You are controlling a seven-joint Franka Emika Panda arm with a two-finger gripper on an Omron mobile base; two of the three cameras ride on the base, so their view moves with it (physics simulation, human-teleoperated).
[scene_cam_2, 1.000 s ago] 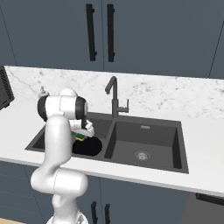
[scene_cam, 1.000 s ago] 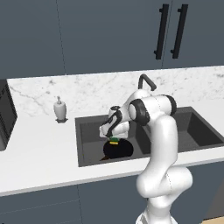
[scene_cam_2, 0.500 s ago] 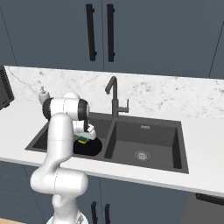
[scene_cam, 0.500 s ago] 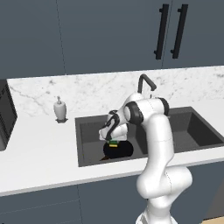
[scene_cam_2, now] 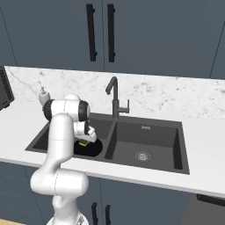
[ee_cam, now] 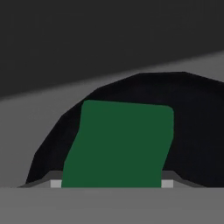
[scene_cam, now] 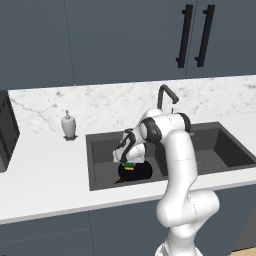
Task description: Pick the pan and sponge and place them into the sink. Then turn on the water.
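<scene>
Left base view: 1 arm rose from 5 o'clock and bent down into the left basin of the sink (scene_cam: 100, 145). The gripper (scene_cam: 128, 161) pointed down at frame centre, right over the sponge (scene_cam: 129, 166), a green-over-yellow block. The sponge sat just above or on the pan (scene_cam: 135, 172), 1 black disc on the basin floor; contact could not be told. 1 tap (scene_cam: 166, 95) stood at 1 o'clock of the gripper. 1 white soap dispenser (scene_cam: 68, 125) was on the counter (scene_cam: 45, 165) at 10 o'clock. 2 black cabinet handles (scene_cam: 194, 36) hung at 1 o'clock. 1 dark appliance edge (scene_cam: 7, 132) sat at 9 o'clock.

Right base view: the gripper (scene_cam_2: 83, 139) was at 8 o'clock of centre, low in the left basin. The sponge (scene_cam_2: 82, 143) was directly beneath it, over the pan (scene_cam_2: 91, 148). The sink (scene_cam_2: 149, 132) had 2 basins; 1 round drain (scene_cam_2: 142, 155) showed in the right one. Tap (scene_cam_2: 113, 97) was at 12 o'clock of the divider. 2 cabinet handles (scene_cam_2: 100, 32) at 11 o'clock.

Hand view: the sponge (ee_cam: 120, 142) showed its green top at 6 o'clock, with the pan (ee_cam: 192, 127) black behind it. 2 pale fingertips (ee_cam: 56, 183) flanked its lower corners. The jaws stood about sponge-wide on either side of it; whether they gripped it could not be told.
</scene>
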